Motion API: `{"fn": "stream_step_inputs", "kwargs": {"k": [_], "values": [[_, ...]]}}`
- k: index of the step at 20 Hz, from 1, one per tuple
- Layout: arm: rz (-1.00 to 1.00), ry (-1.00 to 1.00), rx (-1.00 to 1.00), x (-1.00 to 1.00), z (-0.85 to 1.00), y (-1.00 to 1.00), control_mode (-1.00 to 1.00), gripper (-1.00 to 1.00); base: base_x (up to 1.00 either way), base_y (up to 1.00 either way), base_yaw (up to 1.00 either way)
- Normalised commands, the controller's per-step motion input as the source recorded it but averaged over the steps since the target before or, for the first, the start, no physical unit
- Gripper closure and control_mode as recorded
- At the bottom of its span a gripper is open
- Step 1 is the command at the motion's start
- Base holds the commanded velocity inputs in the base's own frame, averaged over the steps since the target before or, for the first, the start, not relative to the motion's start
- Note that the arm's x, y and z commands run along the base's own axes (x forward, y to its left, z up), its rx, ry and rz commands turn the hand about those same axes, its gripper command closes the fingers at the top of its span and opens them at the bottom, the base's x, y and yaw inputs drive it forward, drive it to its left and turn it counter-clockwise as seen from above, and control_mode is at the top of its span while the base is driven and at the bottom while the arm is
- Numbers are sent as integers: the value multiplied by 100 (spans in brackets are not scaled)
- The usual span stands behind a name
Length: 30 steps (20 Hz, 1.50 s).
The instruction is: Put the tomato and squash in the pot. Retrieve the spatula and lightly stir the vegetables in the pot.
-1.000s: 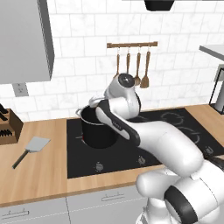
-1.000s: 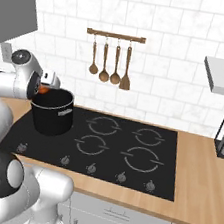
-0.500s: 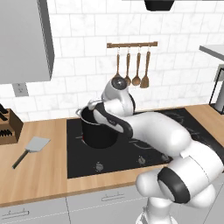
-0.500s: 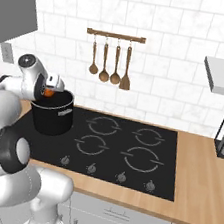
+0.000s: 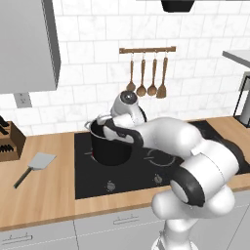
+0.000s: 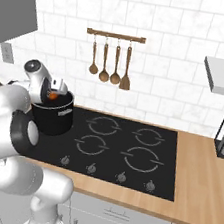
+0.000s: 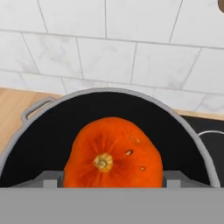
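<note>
Since the squash (image 7: 113, 153) was round, hard and smooth-skinned, it looked fairly heavy and a bit slippery, so gripping across its widest part made sense, which is where the end effector (image 7: 113, 179) sat, spread wide with a finger on each side. It was held over the open pot (image 7: 26, 144) on the hob. Compared with a second earlier, the arm had swung in closer over the pot.

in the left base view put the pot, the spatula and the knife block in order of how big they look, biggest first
1. The pot, though the arm hides part of it.
2 and 3. The spatula with its handle and the knife block look about alike; the block is cut off by the picture's left edge, so I won't rank those two.
</note>
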Motion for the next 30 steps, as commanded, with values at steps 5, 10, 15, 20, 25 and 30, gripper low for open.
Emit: {"fn": "stream_step_inputs", "kwargs": {"k": [5,10,15,20,25,30], "values": [[0,1,0,23,-24,12,-100,100,0,0,0],[0,1,0,21,-14,5,-100,100,0,0,0],[0,1,0,15,-11,3,-100,100,0,0,0],[0,3,0,10,-12,3,-100,100,0,0,0],[0,3,0,8,-10,1,-100,100,0,0,0],[0,1,0,3,-5,1,-100,100,0,0,0]]}}
